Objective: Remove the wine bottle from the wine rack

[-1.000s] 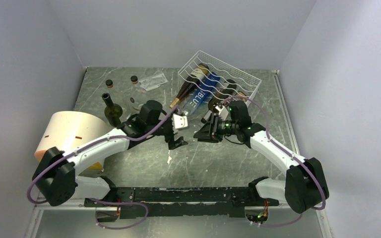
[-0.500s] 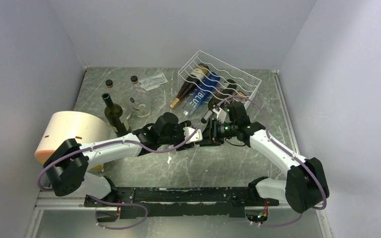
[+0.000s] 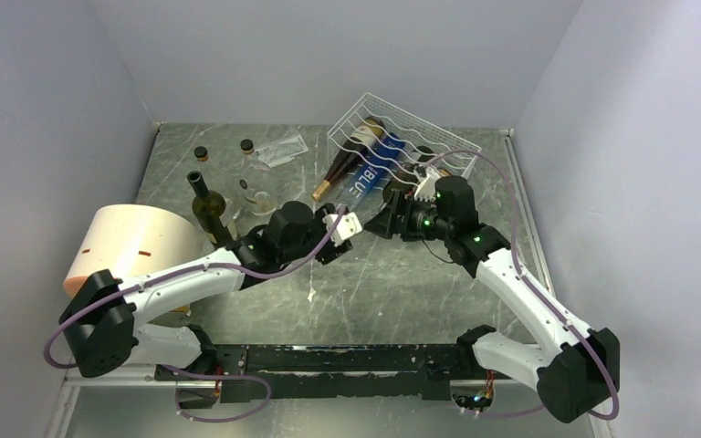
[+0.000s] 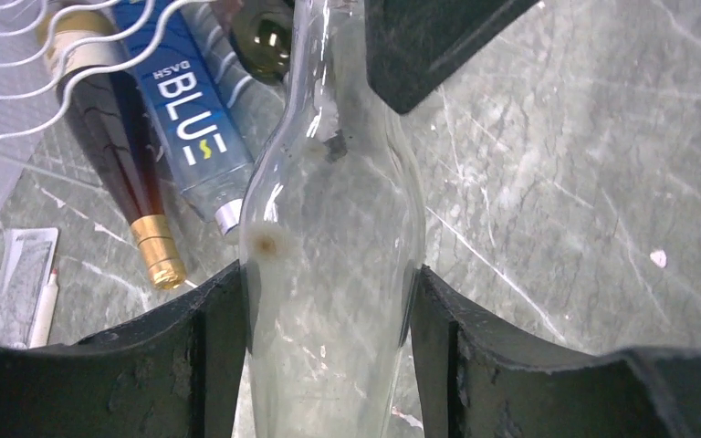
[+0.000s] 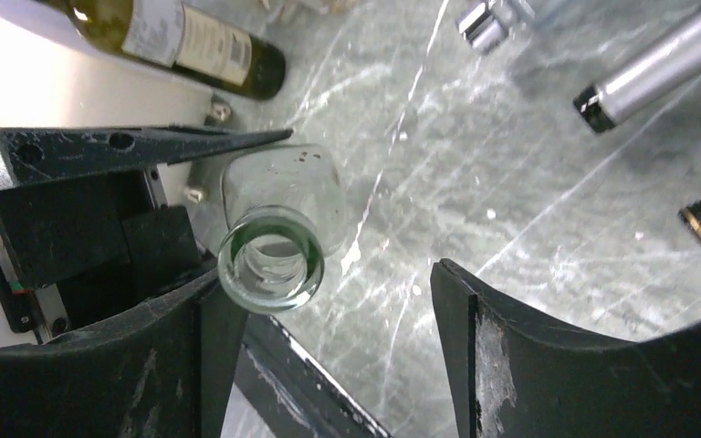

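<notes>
A clear glass wine bottle (image 4: pixel 338 182) is off the white wire wine rack (image 3: pixel 420 123) and hangs above the table. My left gripper (image 4: pixel 327 301) is shut on its body, one finger on each side. In the top view the left gripper (image 3: pixel 347 226) sits just left of the right gripper (image 3: pixel 391 217). My right gripper (image 5: pixel 327 278) is open. The bottle's mouth (image 5: pixel 271 260) lies against its left finger (image 5: pixel 205 338), well apart from the right one. A dark bottle with gold foil (image 4: pixel 119 128) and a blue bottle (image 4: pixel 183 119) lie in the rack (image 4: pixel 18 73).
A cream cylinder (image 3: pixel 132 242) stands at the left. Beside it an upright dark green bottle (image 3: pixel 208 208) stands on the table. Two clear bottles (image 3: pixel 201 153) stand and a flat packet (image 3: pixel 283 148) lies at the back left. A silver-capped bottle neck (image 5: pixel 657 68) sticks out of the rack.
My left gripper swung right and shut on the clear bottle that the right gripper held. The right gripper then opened and drew back toward the rack.
</notes>
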`<state>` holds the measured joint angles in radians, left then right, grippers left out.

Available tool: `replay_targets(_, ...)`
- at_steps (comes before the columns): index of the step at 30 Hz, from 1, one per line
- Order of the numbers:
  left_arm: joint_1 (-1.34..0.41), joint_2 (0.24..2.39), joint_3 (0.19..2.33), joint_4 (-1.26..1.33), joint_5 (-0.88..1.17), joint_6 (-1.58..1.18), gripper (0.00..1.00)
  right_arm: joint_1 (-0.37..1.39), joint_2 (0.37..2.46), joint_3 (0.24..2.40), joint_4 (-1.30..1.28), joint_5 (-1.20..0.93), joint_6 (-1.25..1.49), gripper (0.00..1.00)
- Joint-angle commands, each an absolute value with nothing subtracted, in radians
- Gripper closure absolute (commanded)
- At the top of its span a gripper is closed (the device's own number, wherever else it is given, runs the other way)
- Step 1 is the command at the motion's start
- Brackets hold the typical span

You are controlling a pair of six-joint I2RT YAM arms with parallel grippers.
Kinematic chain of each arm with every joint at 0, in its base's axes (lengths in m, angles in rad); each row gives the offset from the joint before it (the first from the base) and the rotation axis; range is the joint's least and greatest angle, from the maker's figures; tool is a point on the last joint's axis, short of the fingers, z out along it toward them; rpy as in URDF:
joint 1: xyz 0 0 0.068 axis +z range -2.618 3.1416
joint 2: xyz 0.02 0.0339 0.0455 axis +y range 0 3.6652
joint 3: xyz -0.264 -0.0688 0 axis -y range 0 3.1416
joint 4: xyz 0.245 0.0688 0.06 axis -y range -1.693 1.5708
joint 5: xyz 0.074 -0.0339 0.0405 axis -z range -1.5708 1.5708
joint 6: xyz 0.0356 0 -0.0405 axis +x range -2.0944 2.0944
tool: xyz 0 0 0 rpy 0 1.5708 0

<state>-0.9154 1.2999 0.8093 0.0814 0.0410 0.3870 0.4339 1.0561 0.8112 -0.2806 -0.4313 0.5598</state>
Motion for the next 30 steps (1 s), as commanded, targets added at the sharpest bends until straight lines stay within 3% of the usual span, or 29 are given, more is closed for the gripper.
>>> replay_targets(1, -0.889, 1.245, 0.874, 0.148, 0.014, 0.275, 0.93, 0.431, 1.062, 0.874, -0.17, -0.353, 0.563, 0.26)
replay_targets(10, -0.802, 1.23, 0.928, 0.117, 0.137, 0.139, 0.93, 0.444, 1.118, 0.884, 0.044, -0.406, 0.626, 0.35)
replay_targets(21, -0.791, 1.227, 0.953, 0.082, 0.159, 0.111, 0.93, 0.529, 1.172, 0.942, 0.17, -0.281, 0.595, 0.36)
replay_targets(30, -0.764, 1.228, 0.97, 0.075, 0.172, 0.066, 0.93, 0.59, 1.241, 0.956, 0.209, -0.255, 0.566, 0.49)
